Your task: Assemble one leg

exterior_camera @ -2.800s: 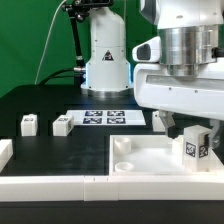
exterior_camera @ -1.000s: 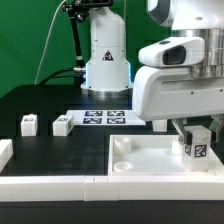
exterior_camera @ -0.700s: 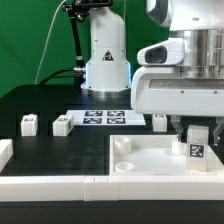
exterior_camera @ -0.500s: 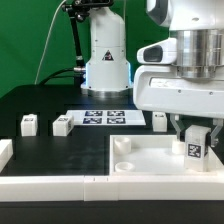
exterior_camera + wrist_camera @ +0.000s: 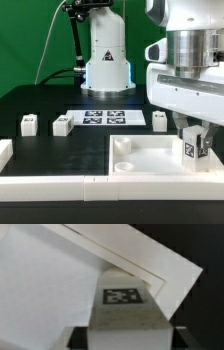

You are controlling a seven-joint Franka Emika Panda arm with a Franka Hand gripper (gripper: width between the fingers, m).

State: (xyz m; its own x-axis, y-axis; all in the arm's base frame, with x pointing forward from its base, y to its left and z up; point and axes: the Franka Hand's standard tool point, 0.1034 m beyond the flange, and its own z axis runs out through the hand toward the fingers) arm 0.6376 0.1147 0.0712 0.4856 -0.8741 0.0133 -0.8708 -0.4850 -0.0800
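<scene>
Since the earlier frame the arm has barely moved, and the tagged face of the leg looks tilted. Gripper closed onto the leg, fingers clamping its sides. Leg stands on the white panel near the counter's front edge, at the panel's right corner in the exterior view.

a green backdrop is seen behind everything, evenly lit, with a darker patch towards the exterior view's right. a black table is spread below it, its surface matte and faintly sheened by overhead light. the marker board is laid flat on the table, well in front of the backdrop. a thin light grey cable is hung down across the backdrop above the marker board, towards the exterior view's left. no walls, floor or windows can be made out.
</scene>
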